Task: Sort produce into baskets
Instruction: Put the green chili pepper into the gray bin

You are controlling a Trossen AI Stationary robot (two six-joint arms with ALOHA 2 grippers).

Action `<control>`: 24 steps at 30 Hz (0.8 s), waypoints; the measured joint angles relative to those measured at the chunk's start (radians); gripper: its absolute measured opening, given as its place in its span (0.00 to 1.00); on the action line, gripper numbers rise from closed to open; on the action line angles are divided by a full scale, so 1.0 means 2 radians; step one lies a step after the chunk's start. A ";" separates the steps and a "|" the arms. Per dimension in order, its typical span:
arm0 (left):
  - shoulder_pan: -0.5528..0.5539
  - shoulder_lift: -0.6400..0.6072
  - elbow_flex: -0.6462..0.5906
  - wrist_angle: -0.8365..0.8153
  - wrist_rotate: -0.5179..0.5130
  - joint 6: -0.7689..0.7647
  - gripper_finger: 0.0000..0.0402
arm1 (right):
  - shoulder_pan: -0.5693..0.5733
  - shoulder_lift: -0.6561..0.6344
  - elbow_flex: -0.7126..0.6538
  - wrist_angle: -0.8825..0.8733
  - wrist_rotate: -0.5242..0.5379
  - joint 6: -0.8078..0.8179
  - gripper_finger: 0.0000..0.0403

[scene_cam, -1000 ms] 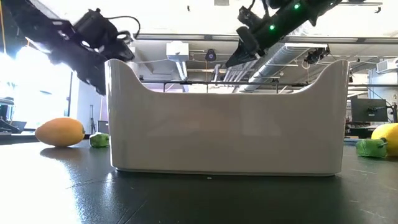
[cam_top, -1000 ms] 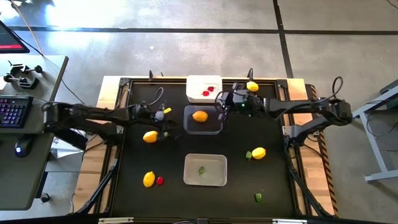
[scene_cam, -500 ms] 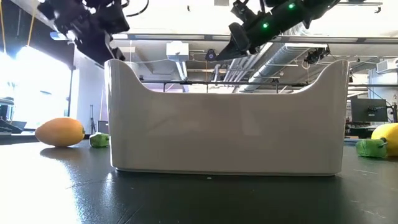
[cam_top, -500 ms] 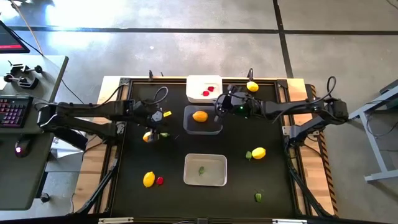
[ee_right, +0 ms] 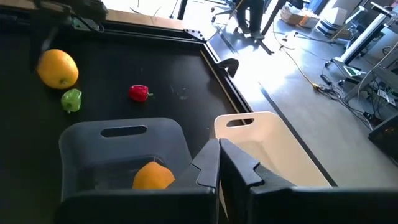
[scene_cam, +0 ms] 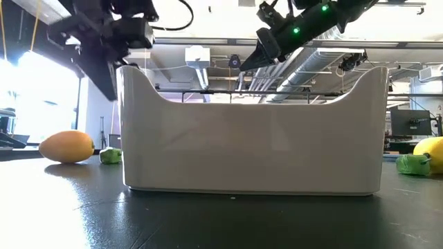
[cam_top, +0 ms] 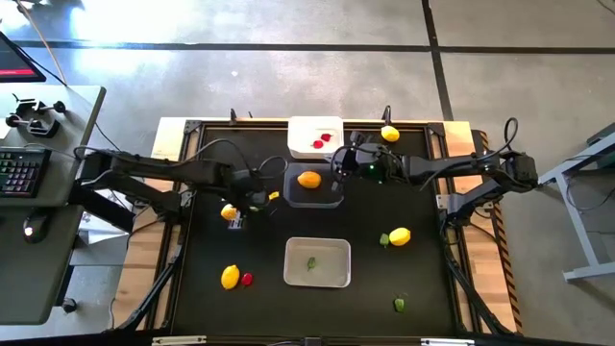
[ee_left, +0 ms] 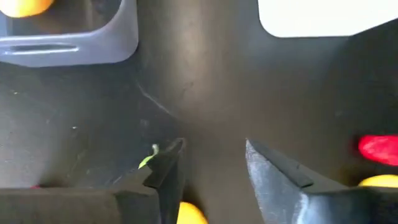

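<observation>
The white basket (cam_top: 300,127) at the far edge holds red pieces (cam_top: 321,142). The clear dark basket (cam_top: 313,199) holds a lemon (cam_top: 308,179). The pale tray (cam_top: 332,274) holds a green piece (cam_top: 311,262). My left gripper (cam_top: 244,206) (ee_left: 211,168) is open and points down over bare table. A lemon (cam_top: 227,210) (ee_left: 189,214) and a green piece (ee_left: 147,162) lie just beside its fingers. My right gripper (cam_top: 338,165) (ee_right: 219,165) is shut, with nothing showing between its fingers. It hangs above the dark basket's (ee_right: 124,155) right end.
Loose lemons lie at the far right (cam_top: 389,134), at the right (cam_top: 400,235) with a green piece (cam_top: 384,239), and at the near left (cam_top: 230,277) beside a red piece (cam_top: 247,279). A green piece (cam_top: 399,305) lies near the front edge. Another red piece (ee_right: 140,93) lies left of the dark basket.
My left gripper has moved toward the table's near edge and a little to the right. It now stands open beside the lemon left of the dark basket. My right gripper has shifted slightly left and tipped up, staying shut.
</observation>
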 joint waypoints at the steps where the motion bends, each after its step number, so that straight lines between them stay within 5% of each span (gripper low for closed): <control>1: -0.001 0.006 0.000 0.000 -0.010 0.008 0.42 | 0.000 0.000 0.000 0.000 0.000 -0.001 0.00; 10: 0.024 0.068 0.000 -0.025 -0.055 0.049 0.56 | 0.000 0.000 0.000 -0.005 0.000 -0.001 0.00; 24: 0.040 0.162 0.000 -0.021 -0.054 0.084 0.57 | 0.000 0.000 0.000 -0.013 0.000 0.002 0.00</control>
